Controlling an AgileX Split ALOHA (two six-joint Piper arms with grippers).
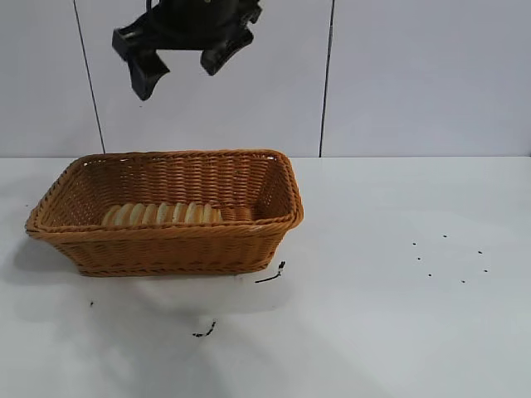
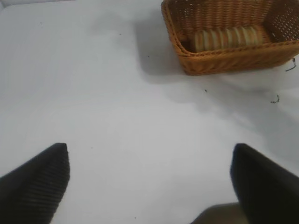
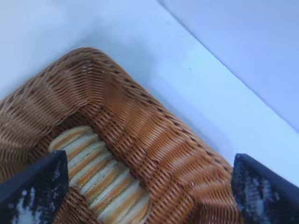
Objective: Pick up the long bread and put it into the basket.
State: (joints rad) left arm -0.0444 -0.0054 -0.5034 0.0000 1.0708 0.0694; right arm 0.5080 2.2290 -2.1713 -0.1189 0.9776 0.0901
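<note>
The long bread [image 1: 162, 213] lies on the floor of the wicker basket [image 1: 166, 234], along its near wall, pale with orange stripes. My right gripper [image 1: 178, 75] hangs open high above the basket's left half, with nothing between its fingers. In the right wrist view the bread [image 3: 100, 182] and the basket's wall [image 3: 154, 130] show below the open right gripper [image 3: 148, 161]. My left gripper [image 2: 149, 149] is open over bare table, well away from the basket [image 2: 233, 58], with the bread [image 2: 226, 37] visible inside it. The left arm is outside the exterior view.
The basket stands on a white table, left of centre. Small black scraps [image 1: 270, 275] lie just in front of the basket's right corner, with another scrap [image 1: 205, 332] nearer the front. Tiny dark specks [image 1: 448, 257] dot the right side. A white panelled wall rises behind.
</note>
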